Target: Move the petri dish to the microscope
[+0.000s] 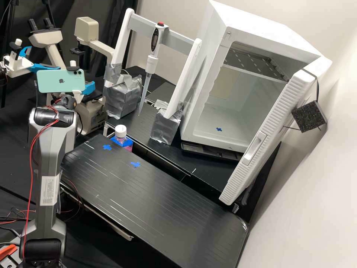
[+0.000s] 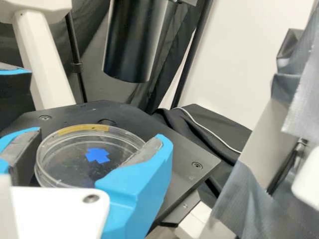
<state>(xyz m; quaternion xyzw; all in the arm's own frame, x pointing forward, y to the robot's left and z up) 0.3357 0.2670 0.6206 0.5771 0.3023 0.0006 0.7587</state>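
Black cloth [image 1: 72,10] hangs behind a long black table [image 1: 148,193], and past the table's far left corner in the high view stands a cream-coloured microscope [image 1: 91,113]. The dark grey robot arm [image 1: 48,156] reaches toward it. In the wrist view, the white hand with two bright blue fingers [image 2: 98,135] is opening around a clear, round plastic petri dish [image 2: 70,149], one finger on each side of its rim. The dish lies straight ahead of the hand, directly between the fingertips, over the microscope's flat black stage [image 2: 182,154]. Whether its base touches the stage or sits just above it, I cannot tell. A black cylinder [image 2: 132,40], part of the microscope, stands above the stage, beyond the dish. Being round, the dish has no long axis; it lies roughly flat, parallel to the stage, with a strip of yellow tape [image 2: 82,129] on the rim side away from the hand. A blue cross [image 2: 97,155] is visible within the dish's outline. The task looks nearly done: the next move probably calls for drawing the hand back, since the fingers are already parting to release the dish.
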